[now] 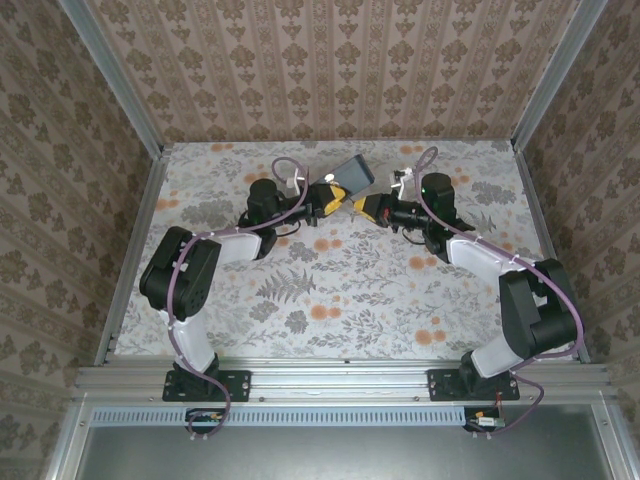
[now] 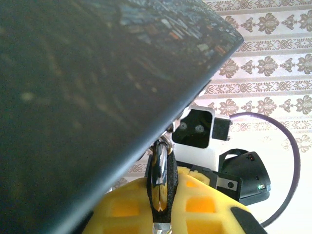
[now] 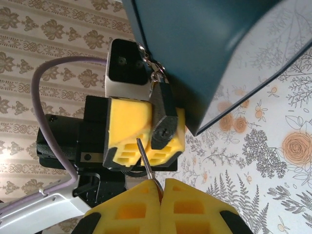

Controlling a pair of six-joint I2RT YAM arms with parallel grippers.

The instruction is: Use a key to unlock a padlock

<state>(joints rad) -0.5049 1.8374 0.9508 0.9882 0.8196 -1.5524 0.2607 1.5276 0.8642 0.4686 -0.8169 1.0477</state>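
Both claws are closed: left claw (image 2: pixel 161 209) on the padlock (image 3: pixel 165 114), right claw (image 3: pixel 161 195) on the key (image 3: pixel 145 163) just beside it.

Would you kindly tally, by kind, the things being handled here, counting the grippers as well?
padlock: 1
key: 1
dark box: 1
grippers: 2, the left gripper and the right gripper
Total: 5

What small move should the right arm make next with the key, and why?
Probably nudge the key sideways until its tip faces the keyhole: in the right wrist view the tip sits left of it, not inserted, while the left gripper holds the padlock.
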